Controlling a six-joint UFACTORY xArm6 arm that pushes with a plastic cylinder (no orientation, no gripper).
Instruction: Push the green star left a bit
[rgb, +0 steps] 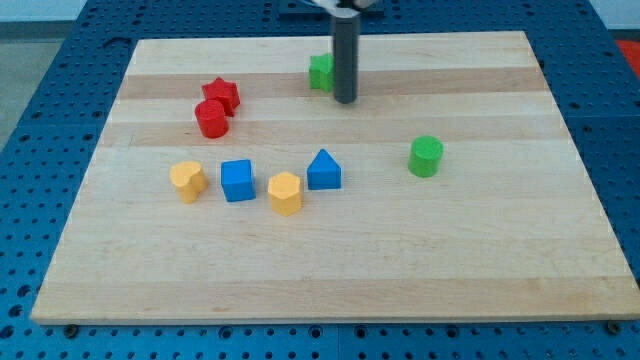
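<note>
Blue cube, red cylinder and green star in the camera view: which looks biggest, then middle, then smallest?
1. blue cube: looks largest.
2. red cylinder: a little smaller, though it sits farther up the board, so this is unsure.
3. green star: looks smallest, but my tip and its rod cover its right side.

Your straight dark rod hangs upright from the view's top, near centre. Your tip (345, 100) sits low, at the rod's lower end; mount cropped.
</note>
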